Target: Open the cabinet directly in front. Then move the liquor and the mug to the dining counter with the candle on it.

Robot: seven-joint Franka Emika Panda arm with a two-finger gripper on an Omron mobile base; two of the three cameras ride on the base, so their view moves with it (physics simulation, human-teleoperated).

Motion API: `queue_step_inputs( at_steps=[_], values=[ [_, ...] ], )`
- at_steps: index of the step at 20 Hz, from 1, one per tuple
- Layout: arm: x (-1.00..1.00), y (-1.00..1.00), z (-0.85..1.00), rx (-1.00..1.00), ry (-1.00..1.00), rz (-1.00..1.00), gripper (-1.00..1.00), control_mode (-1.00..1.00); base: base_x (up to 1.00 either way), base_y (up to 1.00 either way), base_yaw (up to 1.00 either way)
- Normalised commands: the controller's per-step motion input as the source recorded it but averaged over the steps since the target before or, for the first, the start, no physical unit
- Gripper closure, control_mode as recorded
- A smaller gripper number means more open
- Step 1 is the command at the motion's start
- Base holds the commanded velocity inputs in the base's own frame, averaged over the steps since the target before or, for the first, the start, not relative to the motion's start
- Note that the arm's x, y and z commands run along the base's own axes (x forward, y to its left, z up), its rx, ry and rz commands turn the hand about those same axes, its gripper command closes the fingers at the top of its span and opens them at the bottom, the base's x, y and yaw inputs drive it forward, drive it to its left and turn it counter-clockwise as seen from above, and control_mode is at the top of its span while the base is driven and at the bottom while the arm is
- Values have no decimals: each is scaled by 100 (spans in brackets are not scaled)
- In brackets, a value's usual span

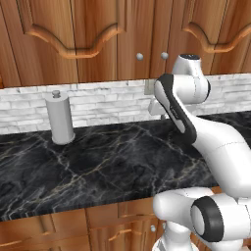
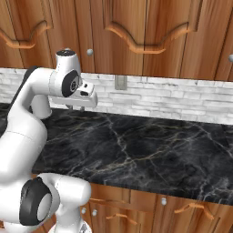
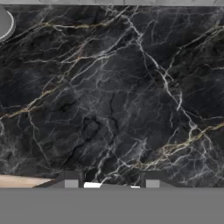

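The cabinet (image 1: 98, 39) hangs above the counter, and its reddish-brown doors (image 2: 129, 38) are shut, round silver knobs (image 1: 140, 56) side by side at the lower edge. My gripper (image 2: 75, 108) points down over the black marble counter (image 1: 112, 166) near the brick backsplash, well below the knobs. In the hand view its fingertips (image 3: 71, 180) stand apart over bare marble, so the gripper (image 3: 111, 183) is open with nothing between them. The liquor, the mug and the dining counter are out of view.
A grey paper-towel cylinder (image 1: 60, 117) with a knob on top stands at the back left of the counter, and its edge shows in the hand view (image 3: 4, 22). A wall outlet (image 2: 120, 82) sits in the white brick backsplash. Wooden drawer fronts (image 1: 98, 220) run below the counter's front edge.
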Motion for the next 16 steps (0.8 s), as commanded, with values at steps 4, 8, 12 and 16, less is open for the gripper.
queue_step_inputs(
  at_steps=[4, 8, 12, 16],
  values=[
    [-15, -6, 0, 1, -7, 0, -100, -100, 0, 0, 0],
    [-29, -1, 3, 1, -17, 0, -100, -100, 0, 0, 0],
    [-28, 0, 21, 0, -28, 0, -100, -100, 0, 0, 0],
    [-25, -2, 39, 0, -26, 0, -100, -100, 0, 0, 0]
  ],
)
